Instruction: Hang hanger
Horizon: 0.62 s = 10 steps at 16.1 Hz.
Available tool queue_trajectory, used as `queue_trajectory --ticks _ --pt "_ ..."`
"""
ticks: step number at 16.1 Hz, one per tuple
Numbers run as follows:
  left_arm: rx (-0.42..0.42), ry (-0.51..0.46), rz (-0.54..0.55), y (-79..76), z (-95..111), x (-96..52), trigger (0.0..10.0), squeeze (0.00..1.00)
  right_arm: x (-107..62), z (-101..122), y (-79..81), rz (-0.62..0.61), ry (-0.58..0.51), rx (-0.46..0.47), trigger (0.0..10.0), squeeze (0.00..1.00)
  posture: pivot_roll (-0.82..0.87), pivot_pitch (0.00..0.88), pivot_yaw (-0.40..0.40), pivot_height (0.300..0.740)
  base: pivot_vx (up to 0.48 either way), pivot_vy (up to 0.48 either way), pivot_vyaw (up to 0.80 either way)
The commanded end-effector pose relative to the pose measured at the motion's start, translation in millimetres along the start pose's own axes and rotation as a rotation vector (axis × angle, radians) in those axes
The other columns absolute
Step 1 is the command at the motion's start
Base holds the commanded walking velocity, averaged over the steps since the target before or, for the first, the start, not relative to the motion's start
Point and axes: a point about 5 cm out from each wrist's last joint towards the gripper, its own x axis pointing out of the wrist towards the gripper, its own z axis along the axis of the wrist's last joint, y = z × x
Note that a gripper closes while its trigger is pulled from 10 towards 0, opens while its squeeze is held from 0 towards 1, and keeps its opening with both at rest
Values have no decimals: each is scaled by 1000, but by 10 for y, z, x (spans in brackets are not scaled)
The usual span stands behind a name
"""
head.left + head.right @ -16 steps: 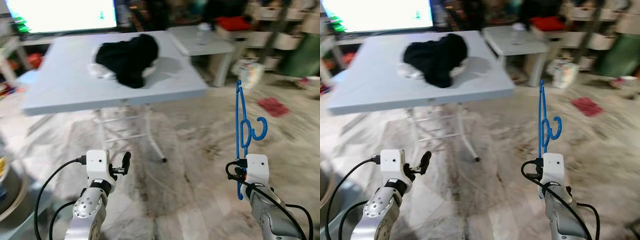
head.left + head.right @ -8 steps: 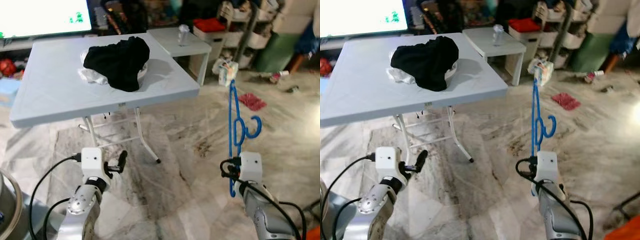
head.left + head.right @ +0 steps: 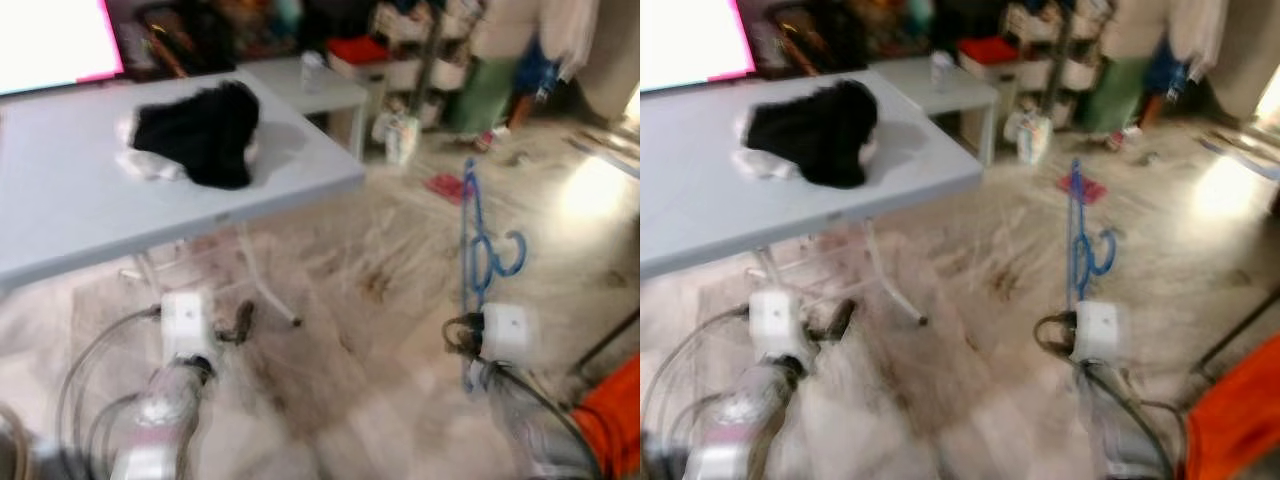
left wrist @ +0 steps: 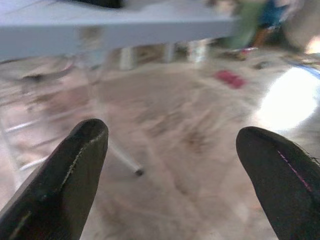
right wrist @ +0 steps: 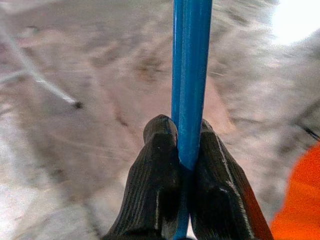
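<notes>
While our right tool (image 5: 180, 145) is already clamped on the blue hanger (image 3: 483, 255), we judge the task only part done: the hanger is picked up but not hung, and we cannot make out a rail in these blurred head views. The hanger stands upright out of the tool, its hook curling partway up, above the marble floor (image 3: 380, 300) and well apart from the desk (image 3: 90, 215) bearing black clothing (image 3: 200, 130). Our left tool (image 4: 170, 150) holds nothing, its fingers spread wide over the floor.
</notes>
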Motion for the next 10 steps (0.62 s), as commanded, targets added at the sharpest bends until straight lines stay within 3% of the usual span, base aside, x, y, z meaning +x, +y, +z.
queue_trajectory --ticks 1,10 --pt "12 9 20 89 0 -24 10000 0 8 74 68 19 -24 6 10000 0 44 0 -31 740 0 341 -575" --pt "20 26 -1 64 -31 -28 10000 0 37 70 5 -27 -24 14 10000 0 49 0 -34 740 0 343 -800"
